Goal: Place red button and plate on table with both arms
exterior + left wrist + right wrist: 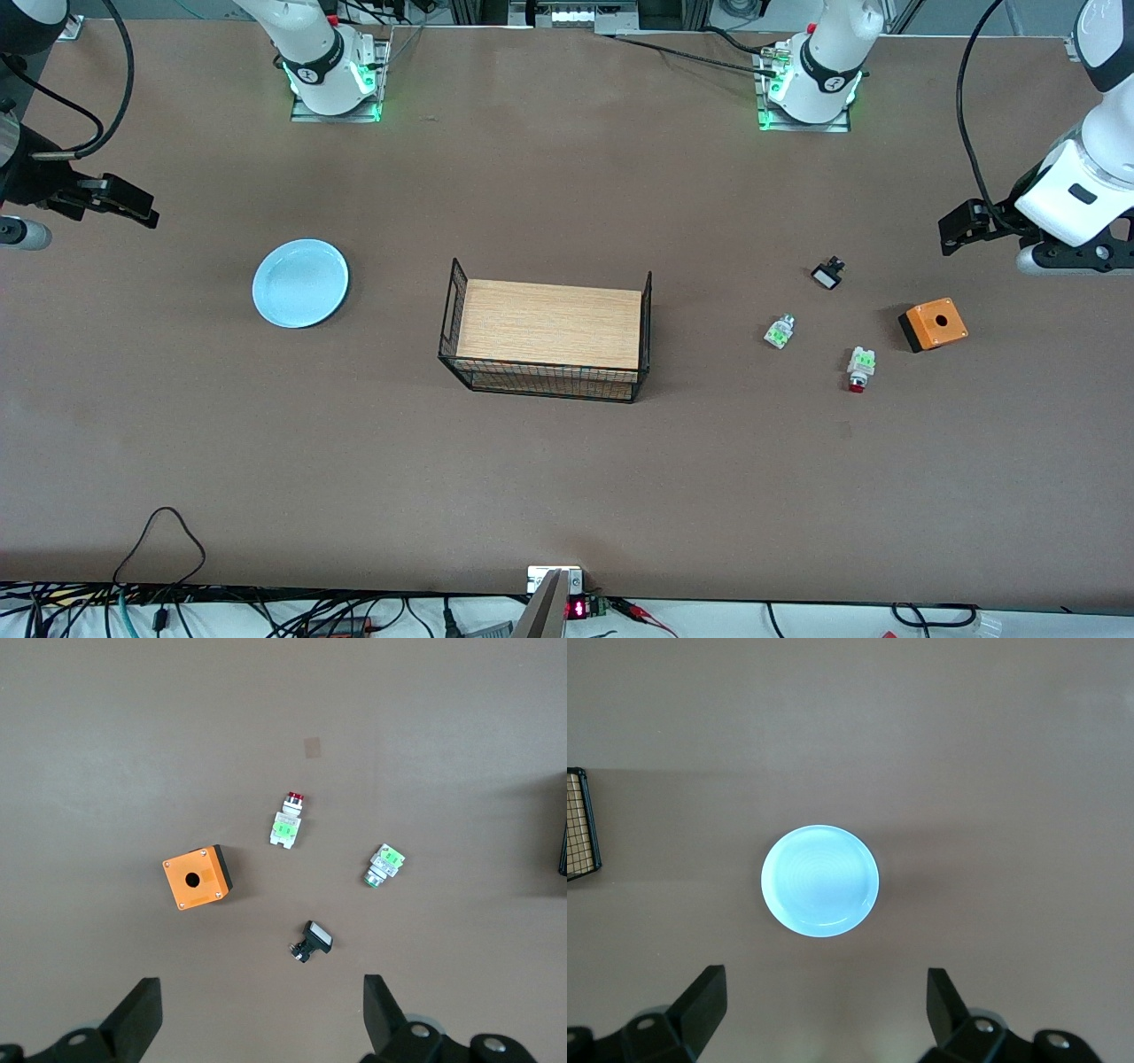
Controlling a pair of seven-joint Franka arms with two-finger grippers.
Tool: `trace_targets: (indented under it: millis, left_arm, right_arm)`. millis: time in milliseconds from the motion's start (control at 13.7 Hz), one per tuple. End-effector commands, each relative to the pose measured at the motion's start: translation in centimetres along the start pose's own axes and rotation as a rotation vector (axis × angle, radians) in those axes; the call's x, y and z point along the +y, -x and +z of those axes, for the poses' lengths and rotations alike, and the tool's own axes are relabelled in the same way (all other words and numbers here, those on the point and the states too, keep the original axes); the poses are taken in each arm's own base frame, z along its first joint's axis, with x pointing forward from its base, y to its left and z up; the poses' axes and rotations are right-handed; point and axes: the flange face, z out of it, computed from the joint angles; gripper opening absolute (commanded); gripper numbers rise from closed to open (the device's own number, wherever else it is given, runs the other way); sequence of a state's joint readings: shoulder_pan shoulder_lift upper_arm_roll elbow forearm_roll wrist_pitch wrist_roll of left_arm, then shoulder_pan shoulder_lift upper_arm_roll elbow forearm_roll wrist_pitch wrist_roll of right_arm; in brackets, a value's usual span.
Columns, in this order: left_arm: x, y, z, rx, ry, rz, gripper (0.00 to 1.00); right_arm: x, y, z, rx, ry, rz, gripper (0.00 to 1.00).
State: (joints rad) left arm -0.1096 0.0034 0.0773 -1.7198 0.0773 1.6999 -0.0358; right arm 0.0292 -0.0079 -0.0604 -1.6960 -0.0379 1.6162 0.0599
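The red button (860, 369) lies on the brown table (567, 478) toward the left arm's end; in the left wrist view it (285, 821) shows its red cap and green piece. The pale blue plate (300, 283) lies flat on the table toward the right arm's end and also shows in the right wrist view (820, 881). My left gripper (961, 226) hangs open and empty over the table's left-arm end, apart from the small parts; its own view (263, 1014) shows the jaws spread wide. My right gripper (115, 202) hangs open and empty over the table's right-arm end, apart from the plate; it also shows in the right wrist view (825, 1010).
A wooden-topped black wire basket stand (547, 330) stands mid-table. Near the red button lie an orange box with a hole (933, 324), a green-white part (780, 331) and a black-and-white part (828, 273). Cables run along the table's front edge.
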Motion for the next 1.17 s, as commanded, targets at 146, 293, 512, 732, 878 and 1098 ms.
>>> trace_targets:
  millis: [146, 293, 512, 732, 878, 1098]
  left_arm:
    - [-0.2, -0.1, -1.4, 0.011, -0.006, 0.006, 1.0]
    - [-0.2, -0.1, -1.4, 0.01, -0.006, 0.006, 1.0]
    - [-0.2, -0.1, -1.4, 0.01, -0.006, 0.006, 1.0]
    - [-0.3, 0.1, -1.3, -0.001, -0.006, 0.004, 1.0]
    - [-0.2, 0.1, -1.3, -0.007, -0.006, 0.006, 1.0]
    - [-0.1, 0.2, -1.2, -0.01, -0.006, 0.007, 1.0]
  right_arm:
    - [0.0, -0.1, -0.2, 0.008, -0.018, -0.015, 1.0]
    - [-0.1, -0.2, -0.1, 0.005, -0.018, -0.017, 1.0]
    - [-0.2, -0.3, -1.0, 0.023, -0.02, -0.016, 1.0]
    - [-0.1, -0.2, -1.1, 0.023, -0.02, -0.014, 1.0]
    - [-0.1, -0.2, -1.1, 0.023, -0.02, -0.014, 1.0]
    - [-0.3, -0.6, -0.5, 0.011, -0.019, -0.016, 1.0]
